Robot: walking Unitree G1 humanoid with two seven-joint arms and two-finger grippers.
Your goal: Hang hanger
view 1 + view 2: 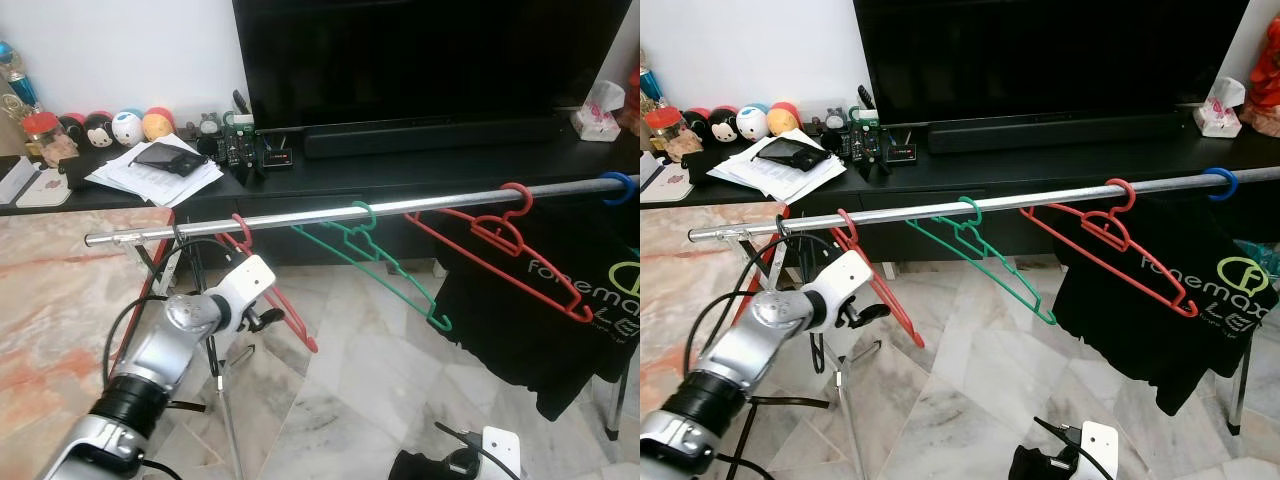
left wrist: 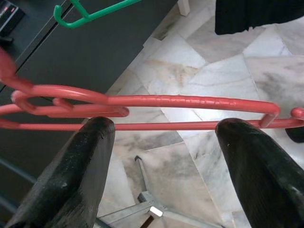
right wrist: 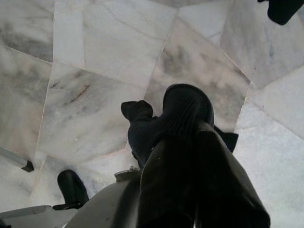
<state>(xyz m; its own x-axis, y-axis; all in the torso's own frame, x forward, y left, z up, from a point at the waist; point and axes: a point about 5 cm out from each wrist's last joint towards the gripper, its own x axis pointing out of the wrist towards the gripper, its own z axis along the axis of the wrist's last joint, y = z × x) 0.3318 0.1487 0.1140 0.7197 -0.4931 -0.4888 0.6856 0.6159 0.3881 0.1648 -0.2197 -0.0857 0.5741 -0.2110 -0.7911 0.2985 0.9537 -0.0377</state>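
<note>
I'm watching the left gripper (image 2: 164, 126) sitting just under the rail (image 1: 300, 217), its fingers (image 2: 80, 166) spread wide with nothing clamped between them. The red hanger (image 2: 156, 102) is lying right across the fingertips, its lower bar running from one tip to the other; I can't tell whether it is touching them. In the head views that hanger (image 1: 875, 285) is hooked over the rail just above the gripper (image 1: 865, 312) and hanging down beside it, close to the rail's left end. Farther along the rail, away from the gripper, a green hanger (image 1: 385, 262) is hanging, then another red one (image 1: 500, 245) in front of a black shirt (image 1: 545, 315), and a blue hook (image 1: 617, 187) is sitting near the far end. Beyond the rail a TV (image 1: 430, 60) is standing on a dark cabinet (image 1: 420, 165).

The right gripper (image 3: 183, 118) is hanging low over the marble floor (image 3: 95, 52), its fingers pressed together and holding nothing.
</note>
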